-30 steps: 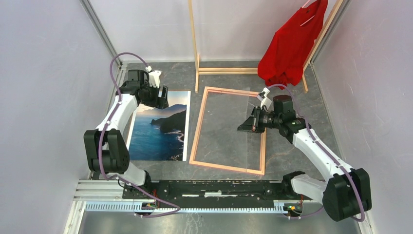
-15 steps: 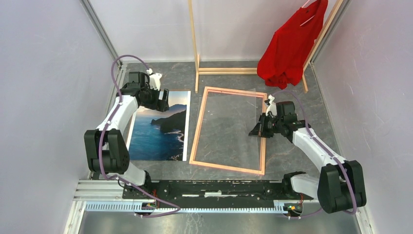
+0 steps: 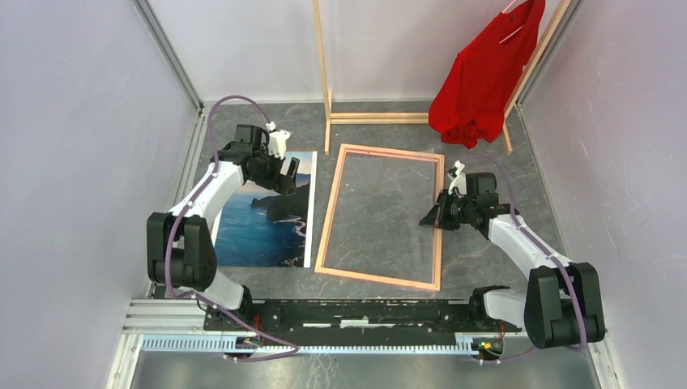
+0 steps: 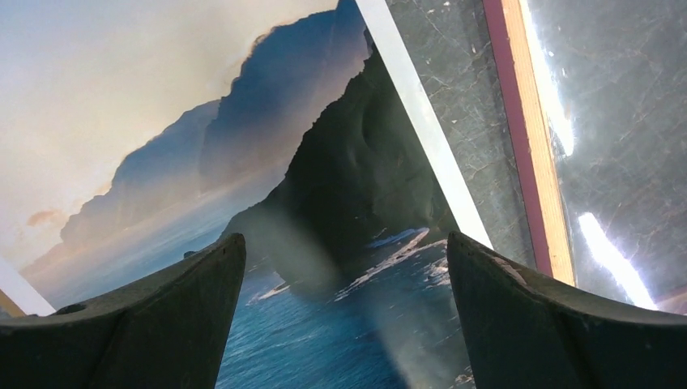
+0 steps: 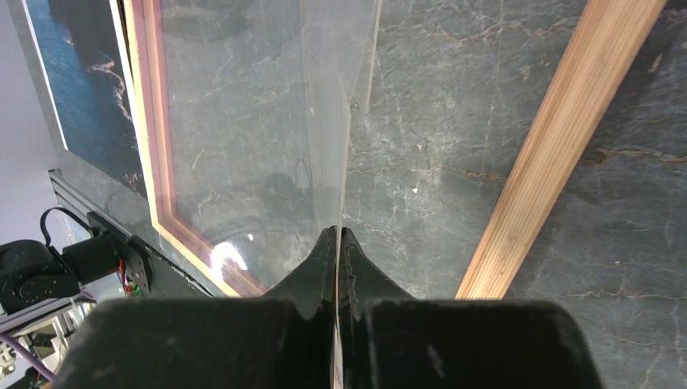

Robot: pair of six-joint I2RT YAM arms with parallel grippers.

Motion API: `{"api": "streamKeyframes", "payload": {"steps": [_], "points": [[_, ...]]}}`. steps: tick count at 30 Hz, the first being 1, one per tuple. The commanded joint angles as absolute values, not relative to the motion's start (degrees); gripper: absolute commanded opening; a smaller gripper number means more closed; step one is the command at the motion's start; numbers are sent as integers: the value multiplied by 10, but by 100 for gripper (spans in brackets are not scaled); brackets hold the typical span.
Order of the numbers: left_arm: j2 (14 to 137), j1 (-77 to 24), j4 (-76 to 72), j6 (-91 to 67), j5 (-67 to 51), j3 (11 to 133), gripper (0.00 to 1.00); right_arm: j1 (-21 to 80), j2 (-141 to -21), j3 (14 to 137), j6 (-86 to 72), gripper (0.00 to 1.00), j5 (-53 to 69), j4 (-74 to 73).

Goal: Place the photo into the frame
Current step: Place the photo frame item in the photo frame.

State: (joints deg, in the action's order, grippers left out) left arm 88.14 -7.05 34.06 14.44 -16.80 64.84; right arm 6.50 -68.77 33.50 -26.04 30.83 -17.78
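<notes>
The photo [image 3: 258,231], a sea coast print with a white border, lies flat on the table left of the frame [image 3: 327,219]. My left gripper [image 3: 288,175] hovers open over the photo's upper right part. In the left wrist view dark mountains and blue water of the photo [image 4: 324,162] show between the fingers, with nothing held by the left gripper [image 4: 346,251]. The frame's rail [image 4: 531,146] runs at the right. My right gripper [image 3: 428,219] is shut on the edge of a clear pane [image 5: 267,121] inside the frame, near its right rail [image 5: 551,138]. The right gripper [image 5: 338,233] pinches the thin sheet edge-on.
A bare-wood clothes rack [image 3: 326,73] stands at the back, with a red shirt [image 3: 482,77] hanging at its right end above the frame's far corner. Pale walls close in both sides. The arms' mounting rail [image 3: 356,312] runs along the near edge.
My left gripper has shifted right over the photo's top right corner and opened wider. My right gripper has sunk and drawn back right with the clear pane, toward the frame's right rail.
</notes>
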Motion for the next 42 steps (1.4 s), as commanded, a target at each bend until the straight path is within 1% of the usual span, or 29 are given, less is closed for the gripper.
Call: {"api": "streamKeyframes", "payload": {"steps": [1, 13, 22, 28, 42], "points": [[887, -84, 320, 159, -155, 644, 100, 50, -698, 339, -249, 0, 293, -139], [908, -134, 297, 163, -122, 621, 100, 39, -720, 331, -270, 0, 321, -93], [953, -180, 255, 153, -112, 609, 100, 39, -667, 302, -282, 0, 378, -33], [986, -203, 206, 151, -73, 597, 100, 39, -641, 291, -296, 0, 412, -4], [1005, -227, 181, 156, -51, 580, 100, 38, -668, 299, -338, 0, 435, 45]]}}
